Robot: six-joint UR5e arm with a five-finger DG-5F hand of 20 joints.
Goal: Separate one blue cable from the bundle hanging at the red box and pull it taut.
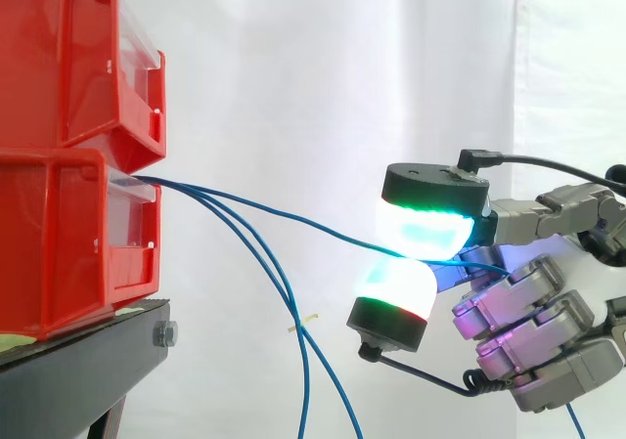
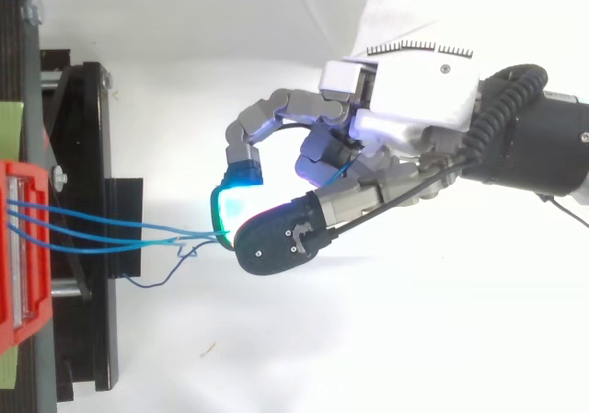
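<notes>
Several thin blue cables [image 1: 245,226] come out of the lower red bin [image 1: 78,239] at its front lip. One blue cable [image 1: 323,226] runs rightwards to my hand [image 1: 533,312] and passes between two glowing pads [image 1: 421,226]. The pads pinch it, upper pad above and lower pad below, right of the bins at the lower bin's height. This cable sags only slightly. The other cables hang down toward the bottom edge. From above, the hand [image 2: 405,109] reaches in from the right, and the cables [image 2: 110,229] leave the red bin [image 2: 23,247] toward the pinch.
A second red bin [image 1: 68,58] is stacked on the lower one. Both rest on a black stand [image 1: 83,361] at the left. A white curtain hangs behind. A small scrap dangles on a hanging cable [image 1: 305,324].
</notes>
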